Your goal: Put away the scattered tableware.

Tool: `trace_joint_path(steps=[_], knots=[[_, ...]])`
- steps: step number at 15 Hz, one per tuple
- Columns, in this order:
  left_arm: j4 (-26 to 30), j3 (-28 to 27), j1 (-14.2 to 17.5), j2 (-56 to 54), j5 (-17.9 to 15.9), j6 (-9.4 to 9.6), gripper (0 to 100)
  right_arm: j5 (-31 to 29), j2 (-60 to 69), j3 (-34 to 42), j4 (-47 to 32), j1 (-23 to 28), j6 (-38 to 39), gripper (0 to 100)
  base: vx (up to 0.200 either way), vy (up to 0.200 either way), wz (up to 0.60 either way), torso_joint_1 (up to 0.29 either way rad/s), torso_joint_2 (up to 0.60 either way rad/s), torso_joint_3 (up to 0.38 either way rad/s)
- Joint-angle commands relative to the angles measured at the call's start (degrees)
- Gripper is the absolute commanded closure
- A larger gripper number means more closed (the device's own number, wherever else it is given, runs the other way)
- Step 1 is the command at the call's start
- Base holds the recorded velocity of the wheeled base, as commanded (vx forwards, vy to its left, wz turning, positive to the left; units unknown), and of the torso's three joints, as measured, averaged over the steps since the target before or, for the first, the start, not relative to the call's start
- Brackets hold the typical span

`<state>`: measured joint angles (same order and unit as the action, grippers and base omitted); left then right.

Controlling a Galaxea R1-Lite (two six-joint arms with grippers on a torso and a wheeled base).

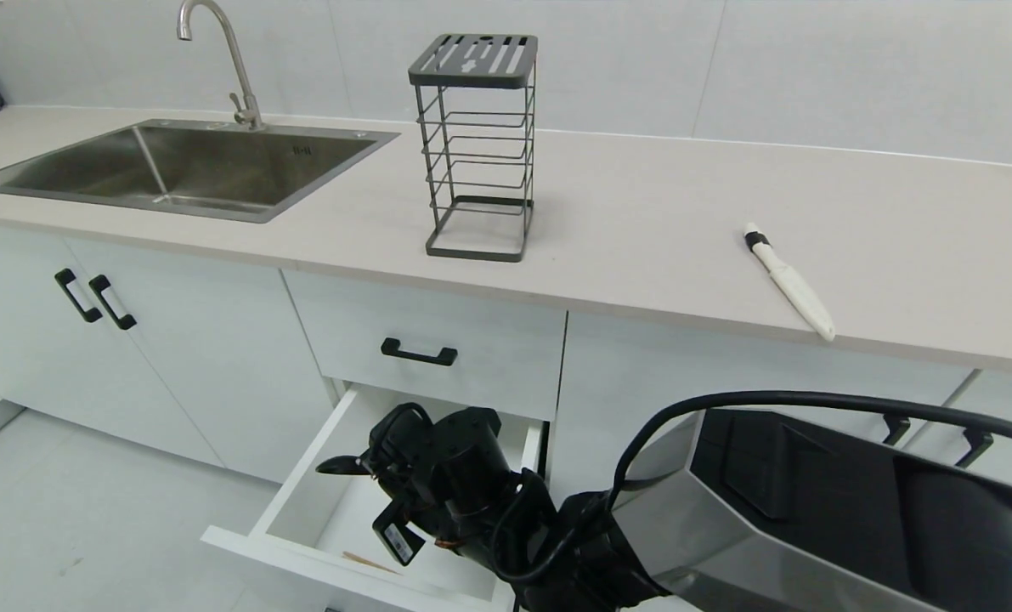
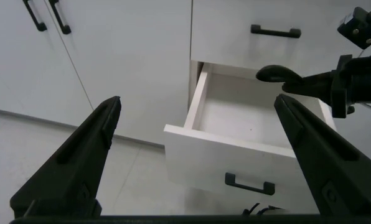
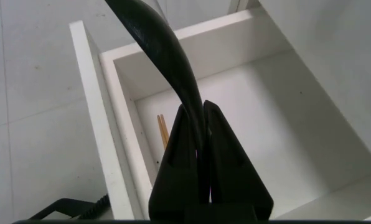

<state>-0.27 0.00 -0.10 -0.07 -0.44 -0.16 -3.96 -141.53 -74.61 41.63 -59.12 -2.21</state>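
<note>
My right gripper is shut on the handle of a black spoon, holding it above the open white drawer. In the right wrist view the spoon sticks out from the shut fingers over the drawer's inside. Wooden chopsticks lie on the drawer floor near its front wall. A white knife with a black collar lies on the counter at the right, near the edge. My left gripper is open, low in front of the drawer, with nothing between its fingers.
A dark wire knife rack stands in the middle of the counter. A steel sink with a tap sits at the back left. A shut drawer with a black handle is above the open one; cabinet doors flank it.
</note>
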Motion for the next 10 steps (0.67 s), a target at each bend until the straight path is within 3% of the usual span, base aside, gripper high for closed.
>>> trace_joint_path(steps=[1,6,10], knots=[[0.0,0.0,0.0,0.1,0.0,-0.02,0,0.0,-0.4,-0.4,0.0,0.1,-0.1,100,0.000,0.000,0.00,-0.246,0.48,0.227],[0.0,0.0,0.0,0.1,0.0,-0.02,0,-0.9,-0.5,-3.5,0.1,1.5,-4.4,100,0.000,0.000,0.00,-0.224,0.35,0.163],[0.0,0.0,0.0,0.1,0.0,-0.02,0,-2.8,-2.0,-4.4,-0.1,1.8,-4.9,100,0.000,0.000,0.00,-0.026,0.08,0.024]])
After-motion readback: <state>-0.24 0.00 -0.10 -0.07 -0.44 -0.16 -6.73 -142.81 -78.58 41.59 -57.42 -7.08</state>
